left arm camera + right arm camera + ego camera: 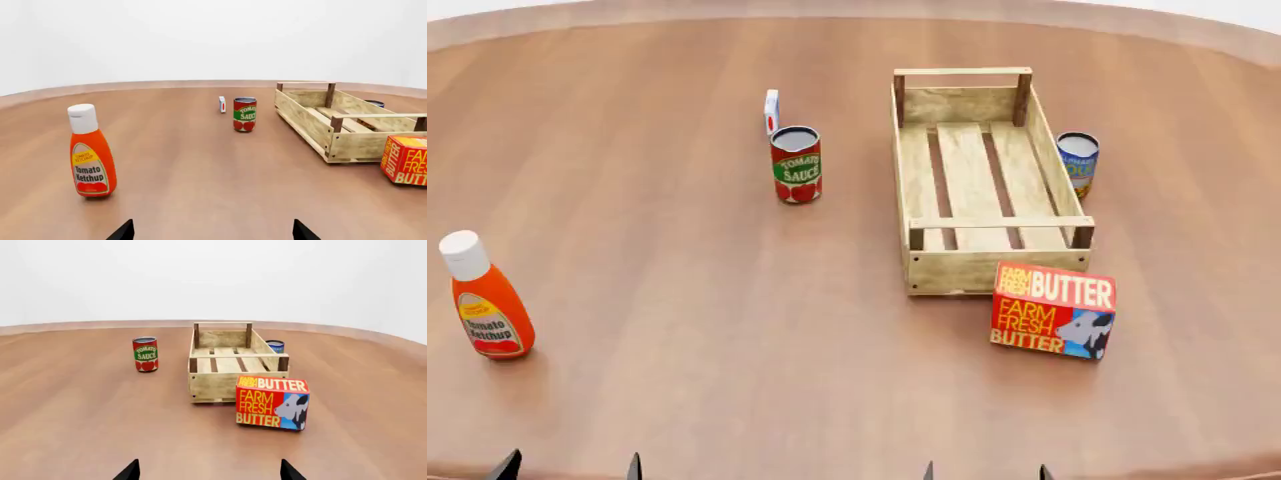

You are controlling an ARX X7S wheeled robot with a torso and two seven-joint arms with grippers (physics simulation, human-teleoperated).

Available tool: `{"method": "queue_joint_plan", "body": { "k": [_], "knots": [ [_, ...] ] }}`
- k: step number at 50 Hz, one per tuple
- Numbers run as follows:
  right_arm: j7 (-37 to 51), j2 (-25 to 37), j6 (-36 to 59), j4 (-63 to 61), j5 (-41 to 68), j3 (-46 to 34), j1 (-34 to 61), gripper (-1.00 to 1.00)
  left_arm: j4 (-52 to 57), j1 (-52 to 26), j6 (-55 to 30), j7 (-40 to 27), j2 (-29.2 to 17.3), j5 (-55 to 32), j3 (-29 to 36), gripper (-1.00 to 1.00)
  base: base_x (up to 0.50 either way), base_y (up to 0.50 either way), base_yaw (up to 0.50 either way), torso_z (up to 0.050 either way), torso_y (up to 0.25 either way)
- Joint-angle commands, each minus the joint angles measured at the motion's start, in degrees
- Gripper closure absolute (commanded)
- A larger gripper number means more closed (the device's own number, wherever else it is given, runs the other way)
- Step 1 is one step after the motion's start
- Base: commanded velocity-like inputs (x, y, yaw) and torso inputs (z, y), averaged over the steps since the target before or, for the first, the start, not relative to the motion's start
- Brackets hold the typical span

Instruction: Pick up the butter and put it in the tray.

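The butter point(1054, 310) is a red-orange carton standing on the table just before the near right corner of the tray point(997, 268). It also shows in the right wrist view point(271, 402) and at the edge of the left wrist view point(405, 160). The tray is a pale-wood crate with nothing in it, seen in the left wrist view point(303, 120) and right wrist view point(213, 382) too. My left gripper point(567, 468) and right gripper point(985, 472) are open and empty at the near table edge. Only their black fingertips point(123, 231) point(130, 471) show.
A tomato ketchup bottle point(483, 297) stands at the near left. A tomato sauce can point(797, 164) and a small white-blue box point(771, 110) stand left of the tray. A blue-labelled can point(1077, 163) stands against the tray's right side. The round wooden table point(694, 330) curves away behind.
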Motion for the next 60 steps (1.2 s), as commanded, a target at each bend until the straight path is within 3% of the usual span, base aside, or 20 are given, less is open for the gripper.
{"method": "queue_joint_plan", "body": {
  "k": [1, 12, 36, 44, 60],
  "knots": [
    [0.8, 0.6, 0.5, -0.5, 0.6, -0.7, 0.0, -1.0, 0.6, 0.1, -0.6, -0.7, -0.6, -0.6, 0.7, -1.0, 0.0, 0.0, 0.0, 0.0, 0.0],
    [1.7, 2.8, 0.7, 0.1, 2.5, -4.1, -0.4, -1.0, -1.2, -0.1, 1.4, -3.7, -2.6, -1.5, 3.3, -1.0, 0.0, -0.01, 0.0, 0.0, 0.0],
    [3.6, 4.5, -0.3, 1.6, 4.4, -6.5, 0.2, -1.0, -1.3, 0.2, 2.3, -6.2, -4.6, -2.9, 6.0, -1.0, 0.0, -0.5, 0.0, 0.0, 0.0],
    [3.0, 5.4, 0.4, 1.3, 5.1, -7.9, 0.2, -1.0, -1.4, -0.1, 2.3, -6.8, -5.0, -3.3, 6.5, -1.0, 0.0, 0.0, 0.0, 0.0, 0.0],
    [3.7, 6.6, -0.9, 1.5, 4.4, -10.1, -0.1, -1.0, -1.4, -0.4, 2.3, -8.1, -6.0, -3.9, 7.8, -1.0, 0.48, 0.0, 0.0, 0.0, 0.0]
  ]
}}
